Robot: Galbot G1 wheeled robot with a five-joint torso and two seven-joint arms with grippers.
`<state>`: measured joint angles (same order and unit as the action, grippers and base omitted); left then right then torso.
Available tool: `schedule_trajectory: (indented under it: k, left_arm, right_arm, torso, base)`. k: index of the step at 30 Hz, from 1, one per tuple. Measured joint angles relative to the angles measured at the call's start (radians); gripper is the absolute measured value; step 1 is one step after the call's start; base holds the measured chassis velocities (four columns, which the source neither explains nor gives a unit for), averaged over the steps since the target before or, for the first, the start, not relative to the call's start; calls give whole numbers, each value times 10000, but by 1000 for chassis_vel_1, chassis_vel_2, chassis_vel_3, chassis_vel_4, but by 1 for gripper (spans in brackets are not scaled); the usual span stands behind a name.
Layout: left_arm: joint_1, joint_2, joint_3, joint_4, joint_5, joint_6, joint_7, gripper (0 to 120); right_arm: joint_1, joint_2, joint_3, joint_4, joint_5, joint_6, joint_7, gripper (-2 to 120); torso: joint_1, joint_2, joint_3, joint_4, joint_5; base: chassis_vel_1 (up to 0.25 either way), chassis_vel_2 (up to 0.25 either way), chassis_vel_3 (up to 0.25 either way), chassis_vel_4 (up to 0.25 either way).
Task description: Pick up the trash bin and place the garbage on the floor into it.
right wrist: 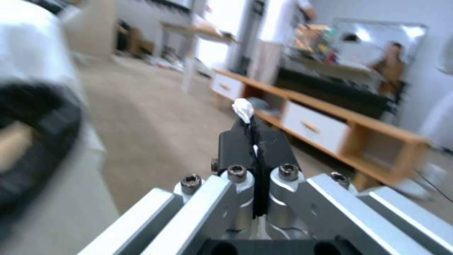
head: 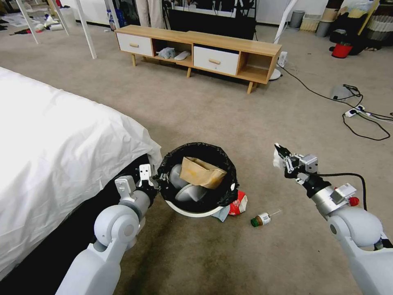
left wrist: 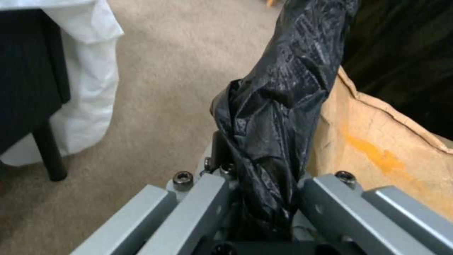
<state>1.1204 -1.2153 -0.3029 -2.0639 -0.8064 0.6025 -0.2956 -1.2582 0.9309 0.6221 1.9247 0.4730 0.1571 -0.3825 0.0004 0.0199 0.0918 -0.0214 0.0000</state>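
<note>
The trash bin [head: 192, 211], white with a black bag over its rim, tilts its mouth toward me beside the bed. My left gripper [head: 157, 179] is shut on the bagged rim [left wrist: 276, 106] at the bin's left side. A brown paper bag [head: 201, 172] lies inside, close to the left gripper [left wrist: 257, 161]. To the right of the bin and above the carpet, my right gripper [head: 280, 155] is shut on a crumpled white tissue [right wrist: 243, 107]. A red-white packet [head: 238, 203] and a light blue mask [head: 223, 214] lie against the bin's base. A green-capped bottle [head: 260, 219] lies on the carpet.
The bed with a white sheet [head: 53, 143] fills the left side. A low wooden cabinet [head: 196, 49] stands across the carpet. Black cables and a power strip [head: 355, 111] lie at the right. A red bucket [head: 342, 50] and a grey bin [head: 297, 18] stand far back.
</note>
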Motion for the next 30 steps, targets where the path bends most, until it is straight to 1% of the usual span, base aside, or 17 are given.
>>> schedule_trajectory:
  k: [7,9,10,13,17,19,20,22,23,25,26,27,29,30]
  left_arm:
    - [-134,49,166,161,-140,66,-76,2]
    - [-249,31,339,275,-193,85,-77,2]
    - [-249,31,339,275,-193,85,-77,2]
    - [-445,0,565,478,-278,101,-92,2]
    - [-594,-22,744,599,-445,152,-153,2]
    - [-844,-30,1074,773,-606,200,-236,2]
    - [-844,-30,1074,773,-606,200,-236,2]
    - [-1084,-68,1350,895,-816,253,-359,2]
    - [-1084,-68,1350,895,-816,253,-359,2]
    - [-1369,-78,1676,1015,-985,278,-433,2]
    - [-1369,-78,1676,1015,-985,278,-433,2]
    - [-1536,-67,1841,1110,-1114,289,-474,2]
    - [-1623,-56,1916,1164,-1168,294,-488,2]
    - [-1823,-28,2077,1316,-1253,304,-496,2]
  right_arm:
    - [20,-449,-167,481,408,338,-679,0]
    - [44,-788,-301,853,751,347,-972,0]
    - [44,-788,-301,853,751,347,-972,0]
    - [83,-1248,-495,1056,1069,421,-1241,0]
    - [93,-1469,-573,1082,1180,533,-1430,0]
    - [90,-1674,-668,1126,1331,644,-1629,0]
    - [90,-1674,-668,1126,1331,644,-1629,0]
    - [86,-1763,-709,1160,1393,714,-1792,0]
    - [86,-1763,-709,1160,1393,714,-1792,0]
    - [76,-1890,-709,1211,1436,781,-2008,0]
    - [76,-1890,-709,1211,1436,781,-2008,0]
    - [75,-1959,-696,1234,1458,798,-2173,0]
    - [78,-1983,-689,1241,1459,802,-2246,0]
    - [87,-2025,-682,1256,1460,817,-2369,0]
  torso:
    - [0,0,0,1,0]
    - [0,0,0,-2,-1]
    - [0,0,0,-2,-1]
    - [0,0,1,0,1]
    - [0,0,1,0,0]
    - [0,0,1,-1,1]
    - [0,0,1,-1,1]
    - [0,0,1,0,1]
    - [0,0,1,0,1]
    - [0,0,2,-1,2]
    - [0,0,2,-1,2]
    - [0,0,1,0,1]
    - [0,0,1,0,0]
    - [0,0,1,0,1]
  base:
    - [0,0,0,0]
    - [0,0,0,0]
    - [0,0,0,0]
    - [0,0,0,0]
    - [0,0,0,0]
    - [0,0,0,0]
    - [0,0,0,0]
    - [0,0,0,0]
    - [0,0,0,0]
    - [0,0,0,0]
    - [0,0,0,0]
    - [0,0,0,0]
    - [0,0,0,0]
    - [0,0,0,0]
